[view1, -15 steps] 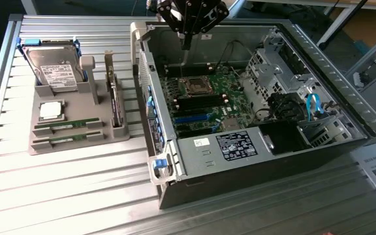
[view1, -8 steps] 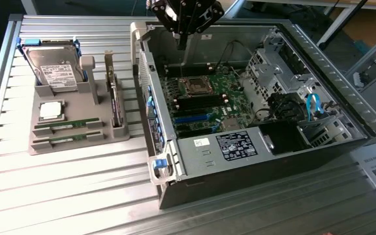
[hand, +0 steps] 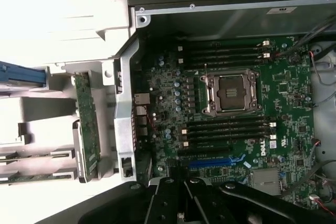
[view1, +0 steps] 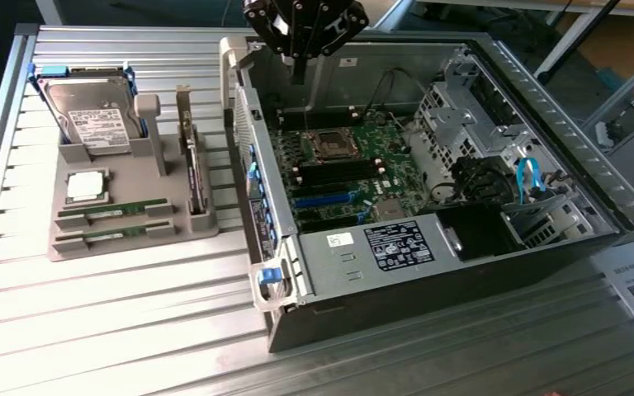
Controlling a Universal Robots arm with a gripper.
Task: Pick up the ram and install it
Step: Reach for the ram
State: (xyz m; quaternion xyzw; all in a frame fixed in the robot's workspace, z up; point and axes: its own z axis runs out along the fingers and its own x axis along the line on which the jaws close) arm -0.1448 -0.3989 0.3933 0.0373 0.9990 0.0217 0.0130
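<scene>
Two slim green ram sticks (view1: 113,212) (view1: 111,236) lie side by side in the front slots of a grey holder (view1: 130,247) on the exterior view's left. In the wrist view the same ram sticks (hand: 31,156) (hand: 31,177) sit at the picture's edge. My gripper (view1: 298,76) hangs above the back of the open computer case (view1: 428,247), far from the sticks, with its fingers together and nothing in them. The wrist view has the gripper (hand: 184,190) over the motherboard (hand: 283,82), whose dark ram slots (hand: 226,53) (hand: 226,129) flank the bare processor socket (hand: 231,93).
The holder also carries a hard drive (view1: 92,111), a square silver processor (view1: 86,186) and an upright expansion card (view1: 194,169). Inside the case are a grey power supply (view1: 405,243), drive cages (view1: 466,115) and blue cables (view1: 528,177). The ribbed metal table (view1: 119,330) lies around it.
</scene>
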